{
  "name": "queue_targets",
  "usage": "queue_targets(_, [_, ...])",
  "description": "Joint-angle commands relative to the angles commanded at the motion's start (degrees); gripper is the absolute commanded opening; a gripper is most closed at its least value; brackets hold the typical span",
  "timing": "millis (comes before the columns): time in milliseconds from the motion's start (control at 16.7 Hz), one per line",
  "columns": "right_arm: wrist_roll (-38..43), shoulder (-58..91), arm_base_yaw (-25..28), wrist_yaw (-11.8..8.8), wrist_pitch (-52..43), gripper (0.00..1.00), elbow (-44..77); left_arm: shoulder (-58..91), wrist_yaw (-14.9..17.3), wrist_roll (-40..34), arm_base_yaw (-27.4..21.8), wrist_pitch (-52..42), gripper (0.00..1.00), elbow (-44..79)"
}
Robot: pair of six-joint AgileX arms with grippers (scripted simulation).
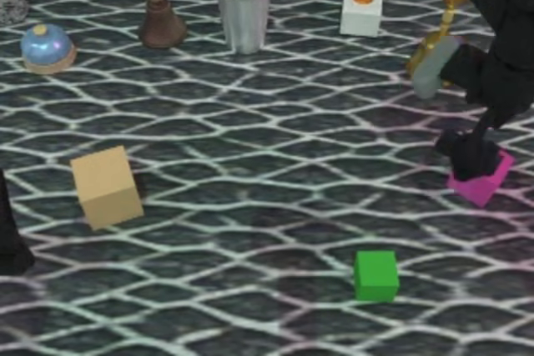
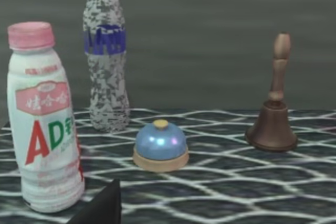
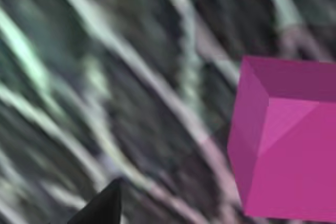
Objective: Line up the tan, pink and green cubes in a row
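On the net-patterned table (image 1: 250, 122) the right hand (image 1: 476, 160) sat over the pink cube (image 1: 484, 185), apparently to grasp it, its opening not discernible, while the left hand (image 1: 10, 243) idled.

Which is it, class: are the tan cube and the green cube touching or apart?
Apart. The top view shows bare patterned table between the tan cube at left and the green cube lower right.

Right gripper (image 1: 477, 158) lowered, jaws perhaps closed.
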Motion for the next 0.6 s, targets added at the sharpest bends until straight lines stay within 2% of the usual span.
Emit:
queue_targets(180, [1.5,1.3,-2.9,0.1,-0.2,1.00,1.9,0.0,0.0,0.0,0.0,0.0,1.00,0.0])
queue_targets(420, [1.5,1.1,-2.7,0.1,0.1,1.00,1.6,0.0,0.0,0.0,0.0,0.0,1.00,0.0])
queue_targets(600, [1.7,2.7,-2.8,0.1,4.0,1.00,-1.1,0.0,0.0,0.0,0.0,0.0,1.00,0.0])
